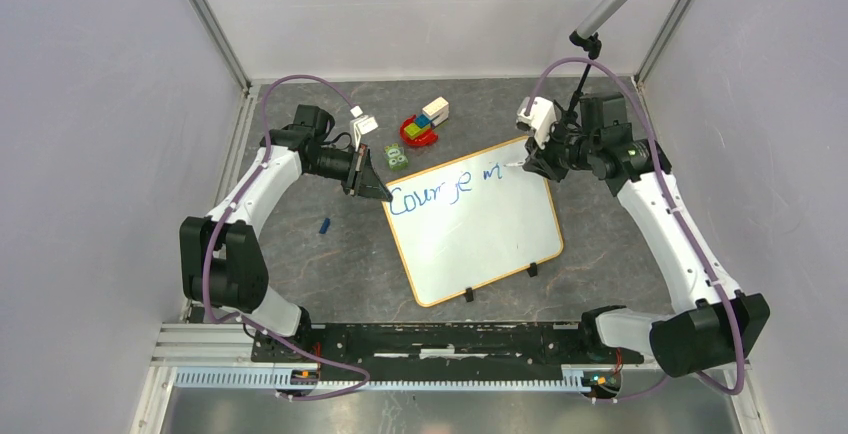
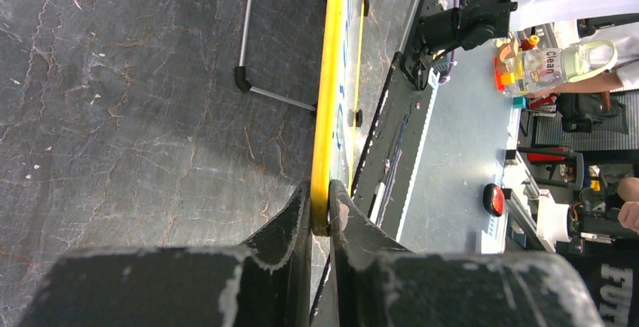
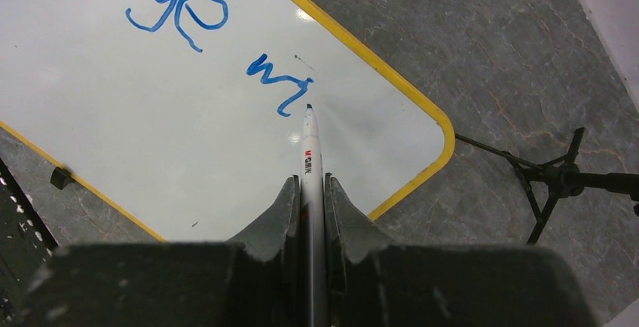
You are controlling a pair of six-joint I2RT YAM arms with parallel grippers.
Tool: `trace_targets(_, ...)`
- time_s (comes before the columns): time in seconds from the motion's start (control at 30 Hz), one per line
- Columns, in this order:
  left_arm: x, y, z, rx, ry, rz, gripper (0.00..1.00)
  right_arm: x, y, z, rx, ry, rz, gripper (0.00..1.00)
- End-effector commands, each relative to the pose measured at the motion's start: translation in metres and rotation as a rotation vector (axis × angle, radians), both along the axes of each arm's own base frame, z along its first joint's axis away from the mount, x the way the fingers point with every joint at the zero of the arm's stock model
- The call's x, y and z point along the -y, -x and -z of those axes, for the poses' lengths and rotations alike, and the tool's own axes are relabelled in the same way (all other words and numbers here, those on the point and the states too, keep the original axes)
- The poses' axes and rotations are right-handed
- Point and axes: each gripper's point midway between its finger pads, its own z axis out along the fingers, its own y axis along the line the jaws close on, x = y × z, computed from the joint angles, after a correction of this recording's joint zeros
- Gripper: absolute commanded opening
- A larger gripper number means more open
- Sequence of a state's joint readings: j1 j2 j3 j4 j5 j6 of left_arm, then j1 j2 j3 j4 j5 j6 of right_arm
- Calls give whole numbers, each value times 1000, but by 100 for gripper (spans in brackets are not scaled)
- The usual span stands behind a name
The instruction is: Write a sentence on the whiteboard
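One word done and a second just started: the blue handwritten marker sentence [image 1: 430, 192] reads "Courage" plus the first couple of strokes of the next word, so I'd call this mid-writing, fairly early on

Starting on the left, the left pincer [image 2: 320, 206] is squeezed narrow on the thin yellow rim at the left corner of the large flat white rectangular whiteboard [image 1: 480, 244]. The board stands propped at a tilt and a bit skewed in the middle of the dark grey stone-look counter [image 1: 330, 264]. Over on the right, the right pincer [image 3: 309, 191] is clamped on a slim white marker pen with a blue tip [image 3: 309, 142]. The tip sits right at the end of the last stroke.

Next move, I reckon: carry on with the letters. There's not much white left before the rim though, so the rest probably has to drop to a second line. The left side just needs to hold the board steady.

View-wise, the left wrist cam is the only one showing the rim actually pinched between the fingers, but the board is edge-on there so nothing's readable. The top cam gives the whole board and the word layout. The right wrist cam shows the tip at the stroke, but whether it's pressing or a hair off, can't tell
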State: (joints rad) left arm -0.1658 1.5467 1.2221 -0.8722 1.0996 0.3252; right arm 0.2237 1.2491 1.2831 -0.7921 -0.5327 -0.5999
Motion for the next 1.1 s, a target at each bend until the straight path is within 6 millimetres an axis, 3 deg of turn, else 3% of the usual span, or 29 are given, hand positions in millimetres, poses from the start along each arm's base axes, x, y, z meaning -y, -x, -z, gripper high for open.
trace_targets(0.0,1,-5,0,44,-18,10,2,-2,-2,-7,45,-14,-11,0)
trace_targets(0.4,1,-5,0,46,-19,10,2,-1,-16,-7,54,-21,26,0)
trace_targets(0.6,1,-5,1,44,-20,9,2,-1,-19,4,27,-11,28,0)
trace_targets(1.07,1,-6,3,40,-24,8,2,4,3,33,-36,15,22,0)
